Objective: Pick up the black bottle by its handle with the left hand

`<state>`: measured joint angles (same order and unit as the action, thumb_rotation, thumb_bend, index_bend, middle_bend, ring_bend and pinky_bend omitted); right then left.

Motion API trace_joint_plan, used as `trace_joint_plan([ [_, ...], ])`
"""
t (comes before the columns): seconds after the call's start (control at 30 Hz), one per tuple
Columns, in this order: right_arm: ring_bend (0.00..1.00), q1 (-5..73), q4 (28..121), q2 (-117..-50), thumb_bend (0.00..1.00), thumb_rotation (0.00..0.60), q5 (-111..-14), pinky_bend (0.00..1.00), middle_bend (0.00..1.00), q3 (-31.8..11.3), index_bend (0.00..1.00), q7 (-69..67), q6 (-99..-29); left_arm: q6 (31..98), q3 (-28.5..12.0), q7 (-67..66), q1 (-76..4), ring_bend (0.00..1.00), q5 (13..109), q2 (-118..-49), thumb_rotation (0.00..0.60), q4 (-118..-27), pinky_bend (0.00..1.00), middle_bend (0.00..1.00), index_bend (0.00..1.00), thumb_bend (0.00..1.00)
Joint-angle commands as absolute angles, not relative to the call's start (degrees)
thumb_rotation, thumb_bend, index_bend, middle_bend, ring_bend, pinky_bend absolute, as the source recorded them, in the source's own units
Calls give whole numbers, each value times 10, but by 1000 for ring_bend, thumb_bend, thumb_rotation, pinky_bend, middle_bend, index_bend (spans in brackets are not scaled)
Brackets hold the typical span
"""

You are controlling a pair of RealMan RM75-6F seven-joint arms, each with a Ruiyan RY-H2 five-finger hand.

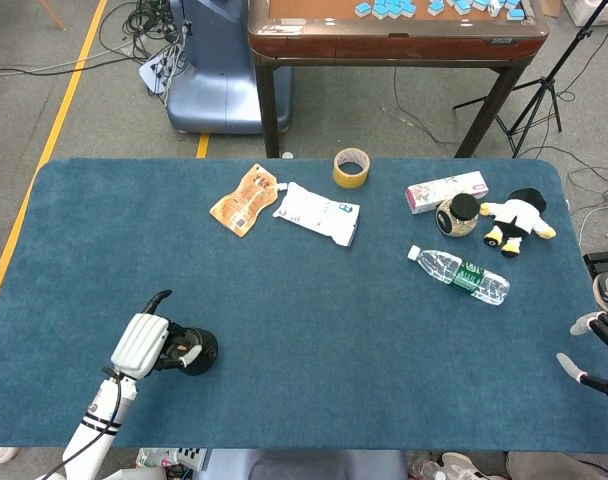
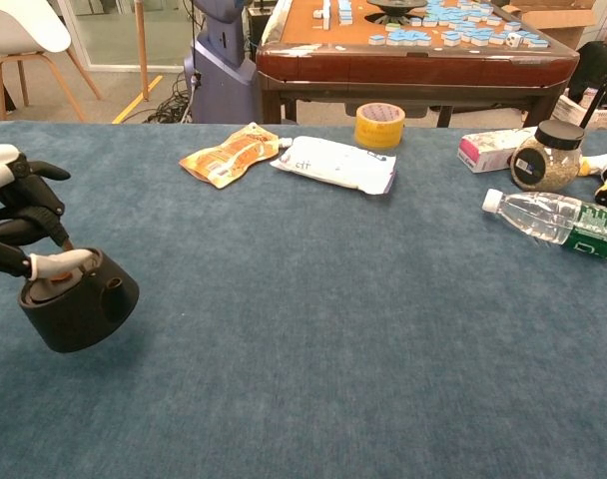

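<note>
Left hand (image 2: pixel 19 215) is seen at the left edge of the chest view, its fingers curled over the top of the black bottle (image 2: pixel 79 304) and closed on its handle (the bottle is tilted, its base swung toward the lower right). From the head view, the bottle (image 1: pixel 194 349) sits at the lower left of the blue table (image 1: pixel 314 330). Right hand (image 1: pixel 596 352) is spread, holding nothing, at the lower right edge.
</note>
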<state>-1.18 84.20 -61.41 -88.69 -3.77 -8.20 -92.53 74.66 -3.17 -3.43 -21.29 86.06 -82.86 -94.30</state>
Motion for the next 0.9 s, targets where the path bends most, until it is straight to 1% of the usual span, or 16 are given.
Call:
trace_joint_plan([
  [0.03, 303, -12, 842, -614, 189, 600, -887, 389, 417, -38, 480, -82, -925, 749, -33, -37, -212, 890, 861, -830, 600, -940, 74, 1000, 1000, 262],
  [0.23, 303, -13, 843, -614, 188, 600, -887, 389, 417, -37, 480, -82, -925, 756, -35, -40, -210, 890, 864, -834, 600, -933, 98, 1000, 1000, 262],
  [0.4, 303, -13, 844, -613, 189, 600, -886, 389, 417, -37, 480, -81, -926, 758, -36, -39, -210, 890, 864, -833, 600, -934, 99, 1000, 1000, 261],
  [0.5, 302, -13, 844, -613, 189, 600, -886, 389, 417, -37, 480, -81, -926, 757, -36, -40, -210, 891, 863, -832, 600, -934, 136, 1000, 1000, 262],
  [0.67, 299, -13, 843, -614, 189, 600, -887, 389, 417, -37, 480, -81, -925, 754, -37, -45, -210, 894, 861, -831, 600, -933, 250, 1000, 1000, 262],
  [0.73, 298, -13, 843, -614, 189, 600, -886, 389, 417, -37, 480, -82, -926, 754, -36, -46, -210, 899, 861, -831, 600, -932, 317, 1000, 1000, 262],
  [0.8, 298, -14, 843, -614, 189, 600, -886, 389, 417, -37, 480, -81, -926, 754, -36, -47, -210, 903, 861, -831, 600, -931, 353, 1000, 1000, 262],
  [0.9, 297, -14, 843, -614, 189, 600, -886, 389, 417, -37, 480, -82, -927, 753, -35, -51, -211, 915, 861, -831, 600, -930, 501, 1000, 1000, 262],
])
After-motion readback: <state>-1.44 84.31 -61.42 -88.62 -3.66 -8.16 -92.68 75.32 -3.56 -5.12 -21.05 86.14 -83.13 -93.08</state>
